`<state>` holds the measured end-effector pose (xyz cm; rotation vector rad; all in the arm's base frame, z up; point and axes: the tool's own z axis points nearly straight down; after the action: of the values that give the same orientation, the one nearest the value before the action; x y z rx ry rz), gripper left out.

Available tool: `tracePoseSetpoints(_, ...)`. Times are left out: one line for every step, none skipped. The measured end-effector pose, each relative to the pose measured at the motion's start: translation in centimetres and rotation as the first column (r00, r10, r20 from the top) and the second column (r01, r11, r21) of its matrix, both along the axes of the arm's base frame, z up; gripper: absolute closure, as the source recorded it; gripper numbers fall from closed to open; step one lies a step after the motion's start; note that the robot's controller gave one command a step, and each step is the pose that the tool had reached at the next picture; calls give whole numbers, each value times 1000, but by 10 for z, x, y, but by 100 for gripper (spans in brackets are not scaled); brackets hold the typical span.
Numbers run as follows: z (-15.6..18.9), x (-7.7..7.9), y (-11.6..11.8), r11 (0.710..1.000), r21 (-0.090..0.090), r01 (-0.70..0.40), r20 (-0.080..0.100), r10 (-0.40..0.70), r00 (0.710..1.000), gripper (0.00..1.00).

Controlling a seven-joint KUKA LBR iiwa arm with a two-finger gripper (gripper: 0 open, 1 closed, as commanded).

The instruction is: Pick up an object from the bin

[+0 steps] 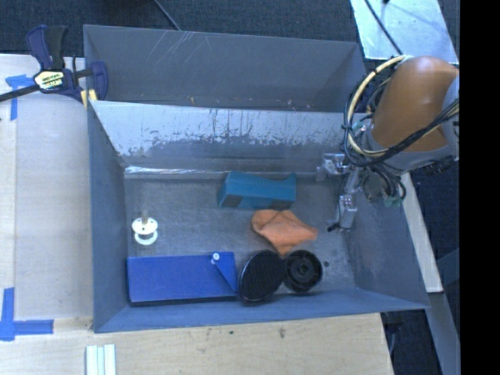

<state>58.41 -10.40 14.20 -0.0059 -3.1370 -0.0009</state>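
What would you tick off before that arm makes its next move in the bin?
1. Gripper is down inside the bin, by the right wall: ok.
2. Gripper is above something to pick: not ok. The nearest thing, the orange crumpled cloth, lies beside it, toward the bin's middle.
3. Cloth is free of its neighbours: not ok. Its near edge seems to touch the black round lid.
4. Cloth is apart from the teal block behind it: cannot tell.
5. Enough room between the gripper and the bin's right wall: cannot tell.

A scratched, matt metal bin [226, 131] holds soft orange cloth [283, 229] and a glossy black plastic disc [262, 276].
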Motion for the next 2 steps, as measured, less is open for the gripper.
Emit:
tracePoseSetpoints(5,2,0,1000,-1,-2,8,2,1000,0)
tracePoseSetpoints(-49,6,27,1000,-2,4,14,-4,1000,0)
